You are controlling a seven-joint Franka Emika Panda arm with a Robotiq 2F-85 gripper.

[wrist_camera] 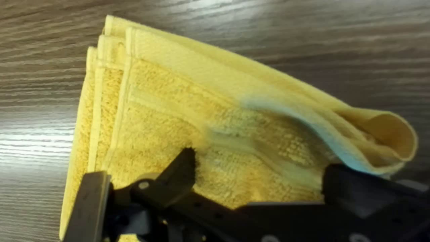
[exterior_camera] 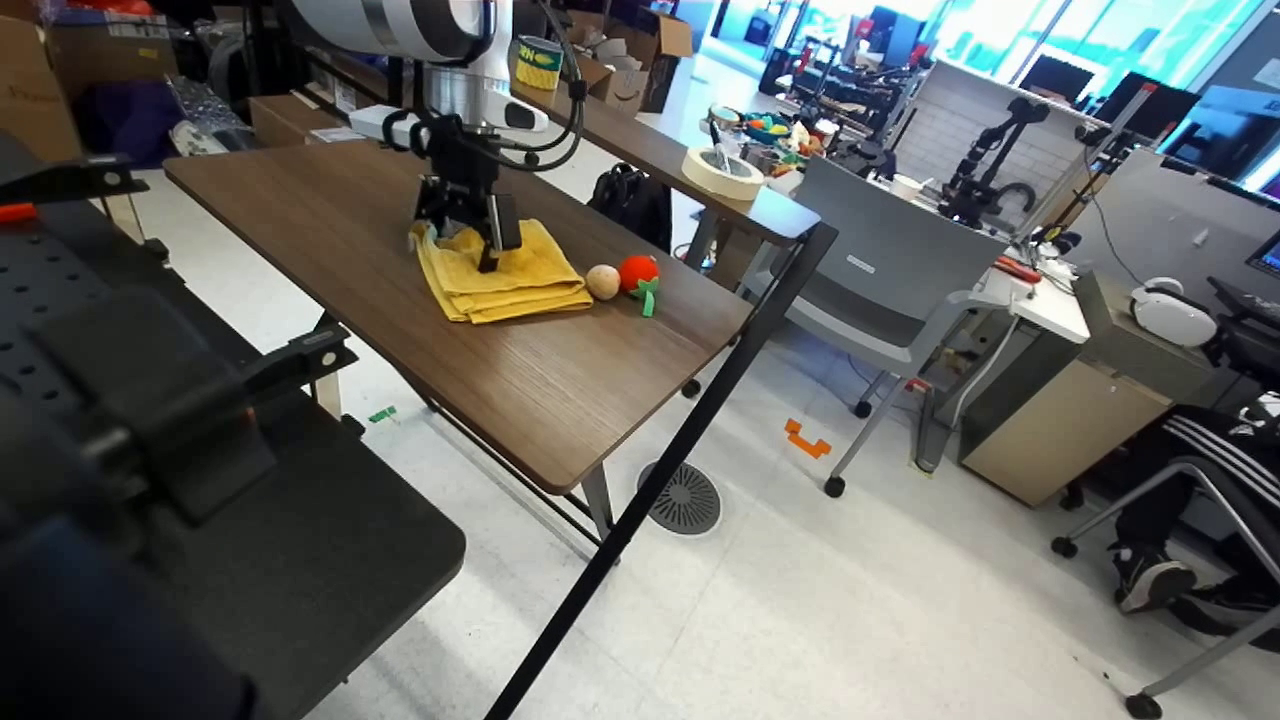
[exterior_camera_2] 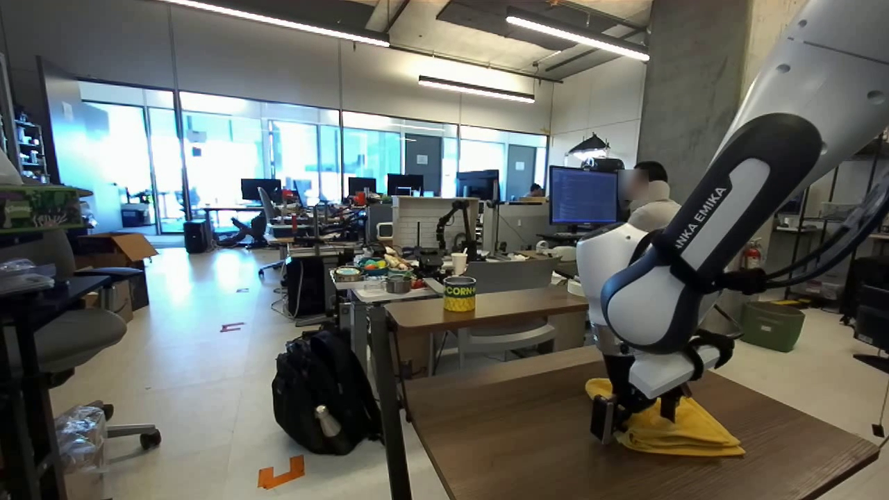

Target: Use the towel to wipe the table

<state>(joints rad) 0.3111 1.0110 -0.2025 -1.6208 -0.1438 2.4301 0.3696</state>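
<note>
"How's the claw (exterior_camera: pixel 456 240)?"
"Jaws spread wide over the folded yellow towel (exterior_camera: pixel 535 272), which lies inside the edges of the counter (exterior_camera: pixel 545 400)."
"Room to move?"
"Bare wood out to a rounded corner; a tan ball (exterior_camera: pixel 603 282) sits just beside the towel, a red toy (exterior_camera: pixel 638 271) beyond."
</note>
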